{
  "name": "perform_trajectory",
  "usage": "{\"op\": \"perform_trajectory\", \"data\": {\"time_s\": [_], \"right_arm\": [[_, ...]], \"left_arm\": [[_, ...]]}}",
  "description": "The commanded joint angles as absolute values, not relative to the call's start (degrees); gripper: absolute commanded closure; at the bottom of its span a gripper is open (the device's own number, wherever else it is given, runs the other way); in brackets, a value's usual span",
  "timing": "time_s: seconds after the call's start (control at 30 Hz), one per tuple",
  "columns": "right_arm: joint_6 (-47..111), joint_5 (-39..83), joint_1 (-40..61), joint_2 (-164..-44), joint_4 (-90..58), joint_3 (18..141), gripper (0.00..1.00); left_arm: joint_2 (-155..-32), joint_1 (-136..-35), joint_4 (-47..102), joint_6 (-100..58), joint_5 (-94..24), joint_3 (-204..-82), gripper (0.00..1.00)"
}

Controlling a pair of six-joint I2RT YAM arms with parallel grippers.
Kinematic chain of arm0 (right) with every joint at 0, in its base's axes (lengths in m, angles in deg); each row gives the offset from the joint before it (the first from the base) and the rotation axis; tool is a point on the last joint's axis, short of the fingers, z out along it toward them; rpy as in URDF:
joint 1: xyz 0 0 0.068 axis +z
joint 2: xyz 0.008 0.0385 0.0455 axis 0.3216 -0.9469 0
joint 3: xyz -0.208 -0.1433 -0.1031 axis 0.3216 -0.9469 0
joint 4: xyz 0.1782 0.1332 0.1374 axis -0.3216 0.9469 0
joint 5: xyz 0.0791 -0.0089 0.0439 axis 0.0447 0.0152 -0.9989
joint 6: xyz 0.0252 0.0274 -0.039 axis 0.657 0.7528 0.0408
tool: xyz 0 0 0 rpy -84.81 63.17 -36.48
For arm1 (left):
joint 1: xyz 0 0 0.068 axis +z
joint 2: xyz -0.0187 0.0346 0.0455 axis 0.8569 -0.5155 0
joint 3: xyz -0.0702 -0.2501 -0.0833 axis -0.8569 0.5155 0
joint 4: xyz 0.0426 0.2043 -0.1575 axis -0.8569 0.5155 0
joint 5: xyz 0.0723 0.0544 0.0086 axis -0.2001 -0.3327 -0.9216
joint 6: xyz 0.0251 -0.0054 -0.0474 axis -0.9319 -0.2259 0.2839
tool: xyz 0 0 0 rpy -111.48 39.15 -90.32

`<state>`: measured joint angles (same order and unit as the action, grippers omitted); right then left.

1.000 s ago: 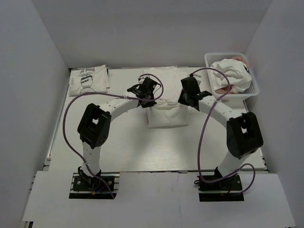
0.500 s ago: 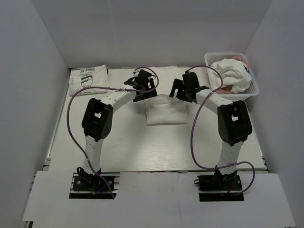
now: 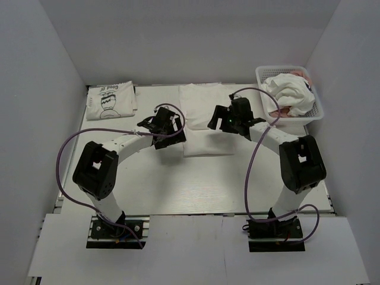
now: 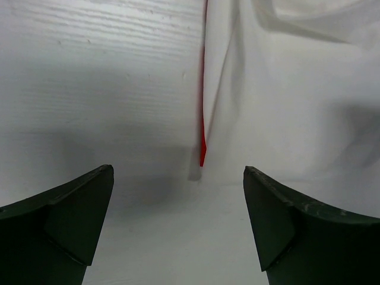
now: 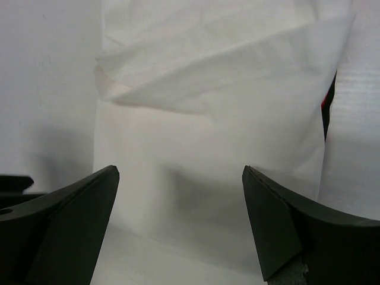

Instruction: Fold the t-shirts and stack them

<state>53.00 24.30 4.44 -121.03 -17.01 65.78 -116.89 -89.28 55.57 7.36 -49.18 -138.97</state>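
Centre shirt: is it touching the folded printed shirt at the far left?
Apart. Top view shows bare table between the centre shirt and the printed shirt.

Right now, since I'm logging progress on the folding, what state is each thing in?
left gripper: open, empty
right gripper: open, empty
middle white t-shirt: partly folded, flat on the table, not held
printed t-shirt: folded, at the far left
crumpled t-shirts: unfolded, piled in the basket

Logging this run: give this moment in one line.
left gripper: open, beside white cloth t-shirt | right gripper: open, above it | black-printed white t-shirt: folded, far-left | white lattice basket: shirts inside
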Motion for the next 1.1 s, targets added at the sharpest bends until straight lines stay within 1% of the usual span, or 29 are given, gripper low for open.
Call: {"op": "perform_trajectory", "data": {"time_s": [0.0,0.03,0.07,0.1,0.13,0.2,0.3,0.33,0.4,0.43,0.47,0.5,0.53,0.57,0.6,0.63,0.67,0.73,0.77,0.87,0.9,0.97,1.0,1.07], "right_arm": [[51.05,26.4,3.92,-126.93,-18.75,74.28,0.1],[50.78,26.58,3.74,-128.36,-17.96,75.88,0.1],[50.61,26.76,3.74,-130.81,-16.65,81.47,0.1],[50.26,26.67,3.83,-133.27,-13.67,83.53,0.1],[50.25,26.33,3.74,-133.99,-10.69,85.11,0.1],[50.08,26.93,4.0,-133.65,-9.95,85.75,0.1],[51.56,28.68,3.66,-127.33,-14.42,78.38,0.1],[52.01,29.74,3.57,-124.36,-14.96,72.79,0.1],[52.71,34.56,3.48,-118.64,-14.79,69.06,0.1],[52.8,35.11,3.48,-113.05,-14.26,63.48,0.1],[53.41,35.98,3.57,-110.99,-13.91,61.42,0.1],[53.85,37.73,3.48,-109.23,-13.73,59.48,0.1],[54.38,37.92,3.3,-105.73,-13.56,55.9,0.1],[55.08,38.36,3.39,-102.65,-13.3,52.64,0.1],[55.09,39.15,3.22,-101.49,-13.12,50.17,0.1],[55.17,39.59,2.95,-99.04,-12.59,49.19,0.1],[55.52,40.81,2.78,-97.45,-11.2,47.7,0.1],[55.35,43.1,2.51,-95.86,-9.52,46.55,0.1],[55.26,43.54,2.42,-94.64,-8.73,45.59,0.1],[54.12,42.85,1.81,-94.18,-9.24,44.18,0.1],[53.69,41.98,1.98,-94.27,-10.12,44.0,0.1],[52.45,39.16,1.98,-95.84,-11.61,43.56,0.1],[52.02,37.85,1.9,-96.29,-12.14,43.21,0.1],[50.96,36.7,1.72,-98.83,-12.59,43.73,0.1]], "left_arm": [[-113.84,-89.82,51.98,7.91,-44.34,-136.27,0.0],[-113.23,-89.82,51.96,7.91,-43.72,-136.26,0.0],[-113.22,-89.82,51.44,7.91,-42.84,-135.65,0.0],[-113.22,-89.82,51.43,7.91,-42.22,-135.65,0.0],[-113.92,-89.82,50.91,7.91,-41.61,-135.65,0.0],[-114.54,-90.35,49.95,7.29,-39.06,-135.65,0.0],[-116.47,-90.35,48.19,7.29,-35.72,-134.51,0.0],[-117.0,-90.35,48.18,6.77,-35.19,-134.5,0.0],[-117.79,-90.35,47.65,6.77,-35.18,-133.98,0.0],[-118.58,-90.87,46.96,6.77,-35.18,-133.98,0.0],[-118.58,-90.88,46.95,6.24,-35.18,-133.98,0.0],[-119.37,-90.88,46.17,5.54,-34.49,-133.45,0.03],[-120.51,-90.88,46.16,5.54,-34.48,-133.45,0.07],[-121.13,-90.88,46.16,5.54,-33.61,-133.97,0.18],[-121.74,-90.88,45.64,5.01,-32.73,-133.98,0.24],[-122.53,-90.88,45.63,5.01,-32.72,-133.98,0.29],[-122.54,-90.88,44.94,5.01,-31.77,-133.98,0.38],[-123.68,-90.88,44.93,5.01,-30.97,-133.98,0.48],[-123.68,-90.88,44.93,5.01,-30.97,-133.98,0.56],[-125.95,-90.88,44.93,5.01,-30.97,-133.98,0.67],[-125.97,-90.88,45.45,5.01,-30.97,-133.98,0.79],[-126.67,-90.88,45.46,5.01,-31.49,-134.5,0.9],[-127.19,-90.88,45.46,5.01,-31.49,-134.5,1.0],[-127.2,-90.88,44.93,5.01,-31.49,-134.5,1.0]]}}
